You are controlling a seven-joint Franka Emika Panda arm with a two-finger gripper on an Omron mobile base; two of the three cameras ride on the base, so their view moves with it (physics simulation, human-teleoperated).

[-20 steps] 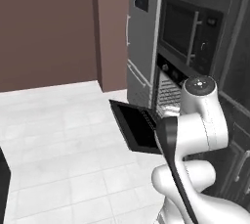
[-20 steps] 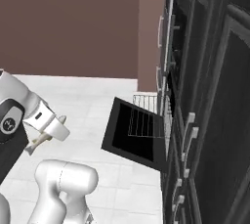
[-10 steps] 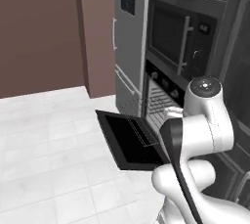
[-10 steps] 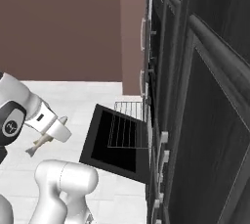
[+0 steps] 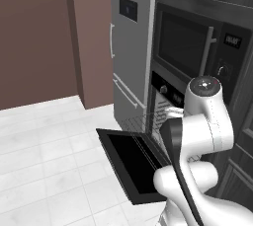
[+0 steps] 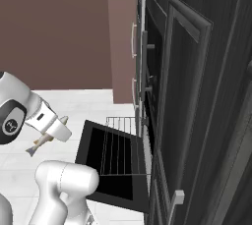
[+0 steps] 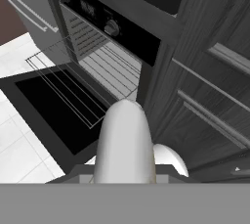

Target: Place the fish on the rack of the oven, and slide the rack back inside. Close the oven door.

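**Olive fish held in the air, oven standing open**

Yellowish-olive and slender, the fish [image 6: 40, 143] hangs at the left of the right base view, nipped in the gripper [image 6: 55, 131], whose jaws are drawn almost fully together on it. The tail droops down and away from the claw, well clear of the floor and well apart from the oven. It looks light and small, probably smooth-skinned and inclined to slip, so a hold near the thicker middle of the body seems safer than one near the tail; from here I cannot tell exactly where along the body the jaws bite.

Further right, the oven door [image 6: 110, 162] lies dropped flat on its lower hinge. Over it the rack [image 6: 120, 143] is pulled out, a grey wire grid with nothing on its bars. Behind it the oven [image 7: 110, 56] gapes below its row of knobs, and I see nothing inside the cavity.
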